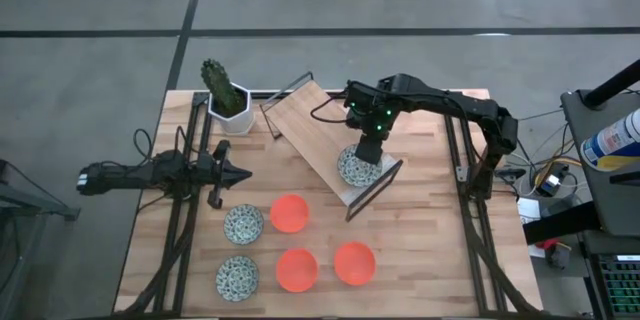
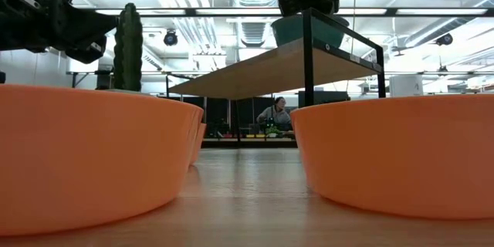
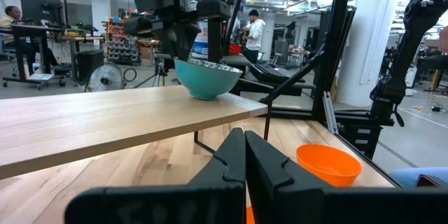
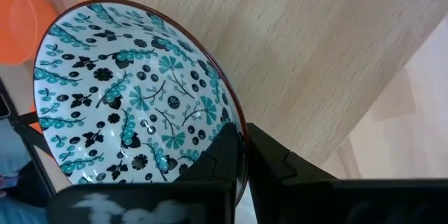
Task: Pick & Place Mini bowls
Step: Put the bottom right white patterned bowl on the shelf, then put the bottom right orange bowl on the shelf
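From above, a wooden table (image 1: 420, 250) holds six small round bowls. Three plain orange bowls (image 1: 297, 269) sit near the front middle, and two white patterned bowls (image 1: 243, 224) lie just to their left. A third patterned bowl (image 1: 358, 165) rests at one end of a raised wooden shelf (image 1: 310, 120), with the right gripper (image 1: 368, 150) closed on its rim. The left gripper (image 1: 238, 173) hovers at the table's left, near a potted cactus (image 1: 224, 95).

At table height, two orange bowls fill the foreground; the shelf and gripped bowl stand behind, teal outside.

The left wrist view shows that arm's fingers (image 3: 231, 161) pressed together, holding nothing.

The right wrist view shows the gripped bowl's white inside densely printed with teal and black flowers, and the dark fingers (image 4: 227, 154) pinching its edge.
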